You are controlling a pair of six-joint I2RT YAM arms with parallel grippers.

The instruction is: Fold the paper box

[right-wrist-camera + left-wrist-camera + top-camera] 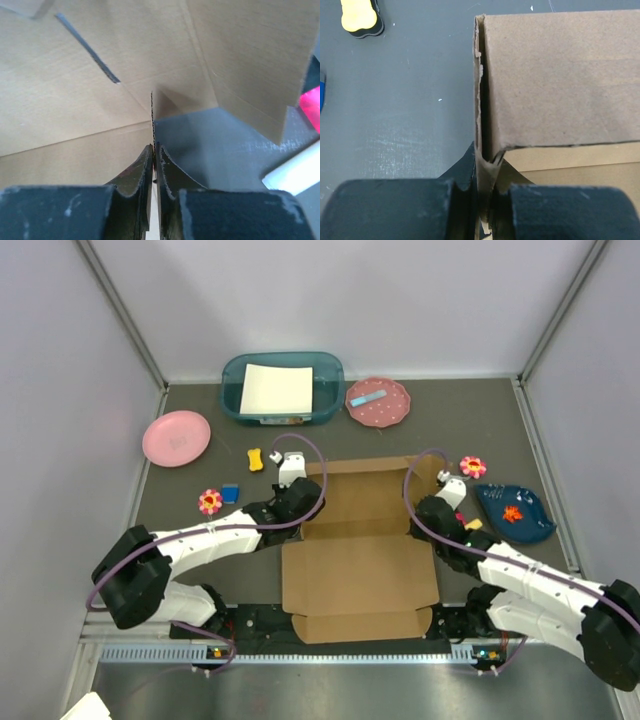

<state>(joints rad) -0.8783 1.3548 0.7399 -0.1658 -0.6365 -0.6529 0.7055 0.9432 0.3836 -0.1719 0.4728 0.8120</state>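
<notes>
Paper box [360,560], lying at the centre of the dark table [180,510], between your two arms. Its near panel rests flat toward the arm bases. On the far half the side pieces stand up from the table.

Your left gripper [482,200] is clamped on the near, upright edge of the left side wall. Its fingers [395,210] are pressed together, with only the cardboard's thickness between them. The wall runs straight away from the jaws, with bare table on its outer side and the box interior on the other.

Your right gripper [154,165] is likewise closed on the thin edge of an upright piece on the right side. Its fingers [130,185] are nearly touching across the sheet.

Holding both sides at once most likely serves to keep the two walls erect and square while the box is formed, since neither would stand freely on its crease.

Pose, seen from above: your left arm [210,535] reaches forward and inward to the box's left edge. Your right arm [520,570] mirrors it at the right edge. Both wrists are held low, just outside the box.
</notes>
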